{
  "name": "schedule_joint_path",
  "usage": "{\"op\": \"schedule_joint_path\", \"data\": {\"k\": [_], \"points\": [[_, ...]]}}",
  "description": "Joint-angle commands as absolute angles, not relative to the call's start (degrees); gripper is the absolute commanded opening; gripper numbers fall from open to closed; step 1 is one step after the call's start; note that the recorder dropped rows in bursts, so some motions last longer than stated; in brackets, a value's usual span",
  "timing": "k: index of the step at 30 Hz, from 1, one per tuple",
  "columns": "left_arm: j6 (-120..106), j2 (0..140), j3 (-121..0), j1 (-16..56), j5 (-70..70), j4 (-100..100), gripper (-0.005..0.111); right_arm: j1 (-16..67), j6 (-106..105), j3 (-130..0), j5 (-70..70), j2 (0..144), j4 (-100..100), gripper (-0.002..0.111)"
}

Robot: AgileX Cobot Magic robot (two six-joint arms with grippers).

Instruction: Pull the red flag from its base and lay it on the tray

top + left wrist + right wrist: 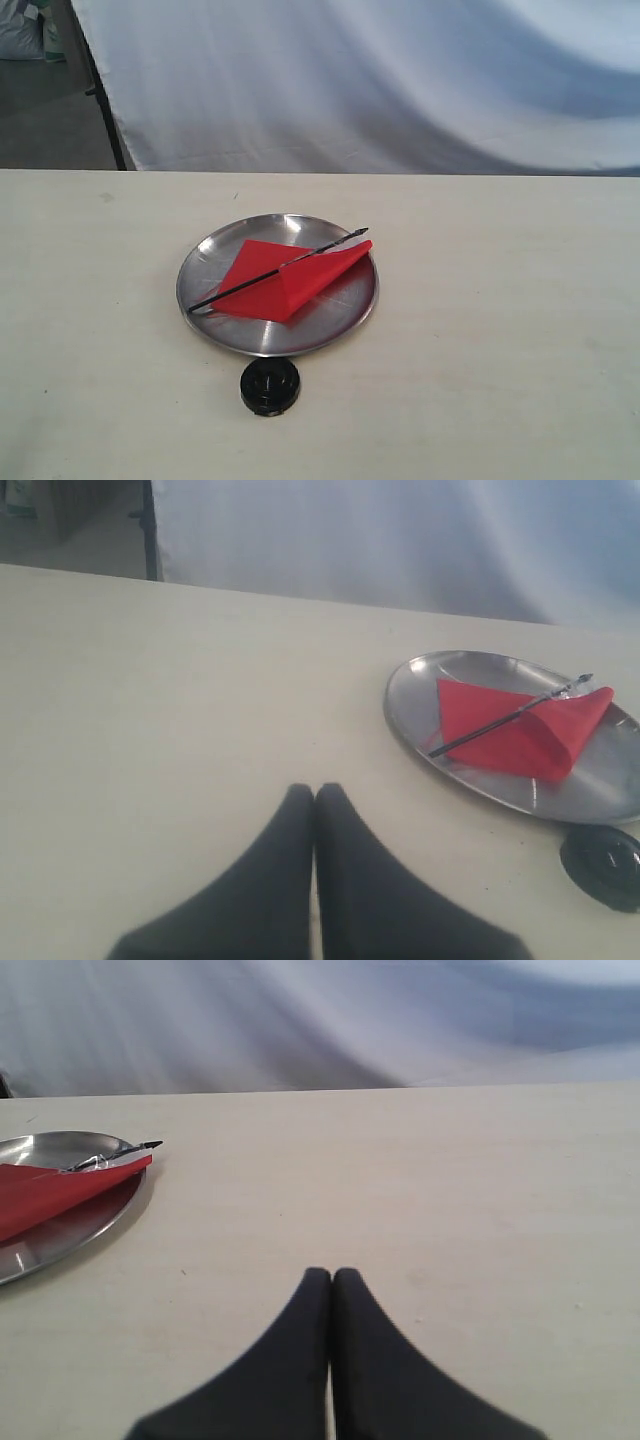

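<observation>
Reckon you're done, nothing left to grab: red flag (272, 285) on tray (212, 252), base (270, 386) bare, left pincer (314, 792) and right pincer (332, 1276) both pressed together.

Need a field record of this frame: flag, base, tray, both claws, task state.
flag: lying flat in the tray, cloth folded, stick tip overhanging the rim
tray: on the table, holds only the flag
base: on the table beside the tray's rim, hole empty
left claw: shut, empty, over bare table, clear of the tray
right claw: shut, empty, over bare table, clear of the tray
task state: flag off the base and on the tray
</observation>
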State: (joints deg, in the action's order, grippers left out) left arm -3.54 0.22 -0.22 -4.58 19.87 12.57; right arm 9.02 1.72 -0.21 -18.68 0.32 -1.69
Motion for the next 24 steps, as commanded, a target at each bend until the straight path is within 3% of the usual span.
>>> {"op": "schedule_joint_path", "data": {"k": [1,24], "points": [[-3.3,0.0,0.0,-4.8,19.9,12.1,0.0,9.1,1.8,0.0,-18.2,0.0,-1.6,0.0],[0.0,0.0,0.0,-4.8,20.0,8.0,0.0,9.1,1.8,0.0,-18.2,0.0,-1.6,0.0]]}}
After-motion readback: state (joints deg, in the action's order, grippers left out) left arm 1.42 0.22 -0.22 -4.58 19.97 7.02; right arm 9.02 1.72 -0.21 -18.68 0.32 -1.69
